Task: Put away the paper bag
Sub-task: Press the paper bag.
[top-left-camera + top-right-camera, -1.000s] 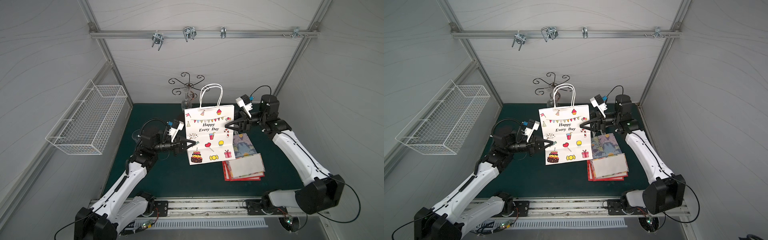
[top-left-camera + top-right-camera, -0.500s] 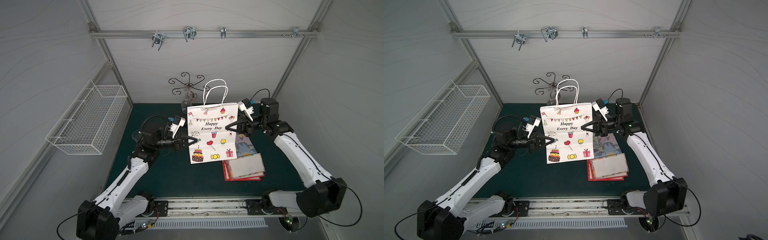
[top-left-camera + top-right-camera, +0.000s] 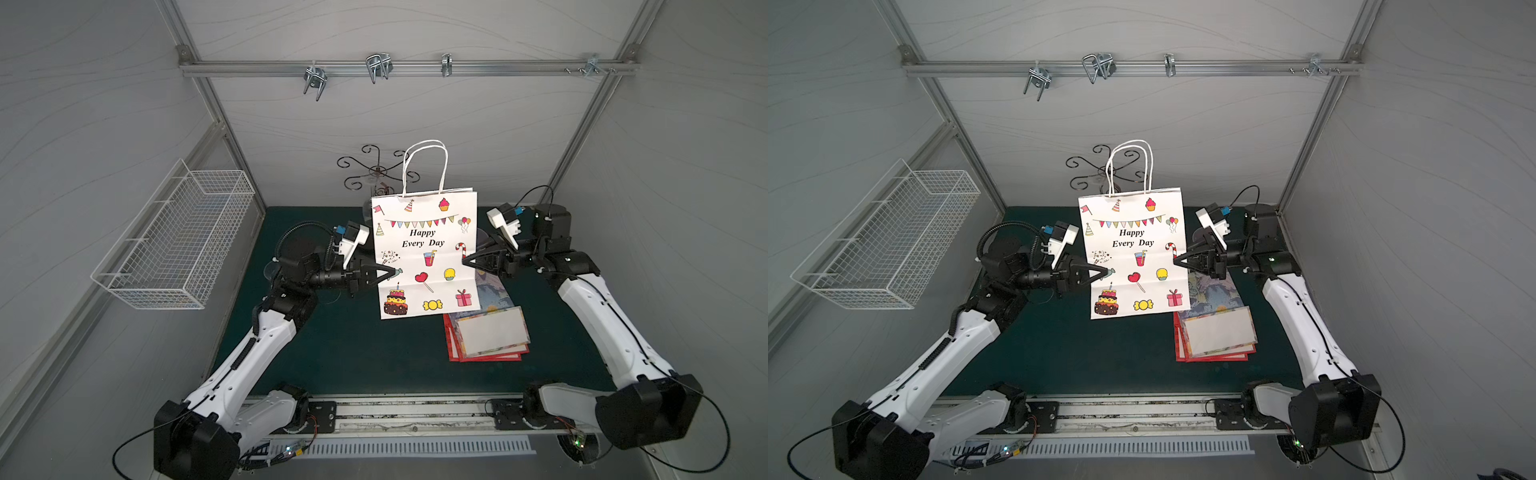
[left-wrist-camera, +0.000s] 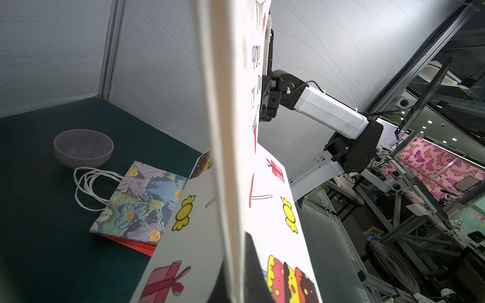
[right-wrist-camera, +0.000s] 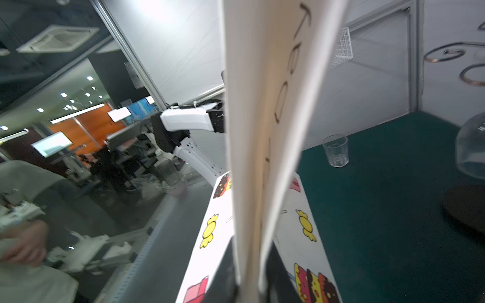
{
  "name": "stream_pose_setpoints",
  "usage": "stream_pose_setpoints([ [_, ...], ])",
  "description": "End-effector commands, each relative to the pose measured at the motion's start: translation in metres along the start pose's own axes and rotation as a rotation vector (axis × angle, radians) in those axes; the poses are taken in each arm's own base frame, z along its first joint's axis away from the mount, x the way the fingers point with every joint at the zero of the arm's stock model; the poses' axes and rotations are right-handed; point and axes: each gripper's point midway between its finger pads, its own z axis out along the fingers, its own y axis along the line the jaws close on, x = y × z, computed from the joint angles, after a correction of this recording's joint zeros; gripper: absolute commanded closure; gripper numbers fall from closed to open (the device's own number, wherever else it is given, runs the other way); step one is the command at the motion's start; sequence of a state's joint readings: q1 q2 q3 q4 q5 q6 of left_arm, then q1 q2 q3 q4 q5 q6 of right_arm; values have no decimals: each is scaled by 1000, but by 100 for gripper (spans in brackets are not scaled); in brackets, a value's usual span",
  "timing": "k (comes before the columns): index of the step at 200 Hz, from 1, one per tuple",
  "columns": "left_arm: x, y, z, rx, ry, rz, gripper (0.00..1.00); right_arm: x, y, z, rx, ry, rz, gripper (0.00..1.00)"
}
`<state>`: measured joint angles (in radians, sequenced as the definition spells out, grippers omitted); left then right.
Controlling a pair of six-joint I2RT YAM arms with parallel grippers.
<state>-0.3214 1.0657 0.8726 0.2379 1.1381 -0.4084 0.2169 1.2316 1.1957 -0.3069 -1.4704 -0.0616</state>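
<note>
tools on both arms are clenched on the same thing. the left tool (image 3: 388,272) pinches the left edge of a white paper bag (image 3: 424,253) printed with party pictures and the words "happy every day". the right tool (image 3: 467,262) pinches its right edge at about the same height. the white paper bag stands upright between them over the middle of the dark green surface (image 3: 353,357), its printed face towards the near side. its white cord handles (image 3: 424,166) stand up above the top edge. the lower part of the bag bends out along a crease. whether its lowest edge touches the surface i cannot tell. in both wrist views the bag's edge runs straight between the black fingers.

just right of the bag's lower corner, a flat stack of paper bags (image 3: 486,336) lies on the surface, a floral one on top and red ones beneath. in both top views the held bag's corner overlaps the stack's far end. the left wrist view shows a grey bowl (image 4: 83,148) standing beside the stack's cord handles. the right wrist view shows a clear plastic cup (image 5: 336,150) upright on the surface towards the left wall.

a white wire basket (image 3: 178,237) hangs on the left wall, well apart from the bag. a black scrollwork metal stand (image 3: 376,170) rises behind the bag at the far edge. metal hooks (image 3: 378,66) sit on a rail high on the far wall.
</note>
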Motion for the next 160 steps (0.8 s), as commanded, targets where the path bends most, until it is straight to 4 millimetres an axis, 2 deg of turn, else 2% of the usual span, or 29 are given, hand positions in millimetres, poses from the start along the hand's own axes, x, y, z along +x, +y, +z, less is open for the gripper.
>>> stream_pose_setpoints([
  [1,-29,-12,-1,10,-51,90,100,0,10,2,-53,0,-1,100],
  [21,-30,-11,-1,3,-59,74,100,0,12,0,-51,-4,-3,100],
  [25,-30,-11,-1,2,-61,72,100,1,12,0,-47,-4,-2,94],
  [32,-31,-11,-2,2,-63,67,100,2,11,-1,-31,-4,-3,73],
  [38,-31,-12,-2,1,-65,64,100,3,9,-1,-16,-3,-2,62],
  [54,-33,-13,-2,0,-71,62,100,8,5,-1,-5,-2,18,53],
  [79,-35,-14,-3,-4,-77,65,100,14,2,-1,-26,-6,23,53],
  [105,-36,-12,-2,-9,-78,60,100,16,3,-2,-42,-9,31,61],
  [160,-40,-12,-3,-16,-87,74,100,16,0,-3,-43,-12,49,90],
])
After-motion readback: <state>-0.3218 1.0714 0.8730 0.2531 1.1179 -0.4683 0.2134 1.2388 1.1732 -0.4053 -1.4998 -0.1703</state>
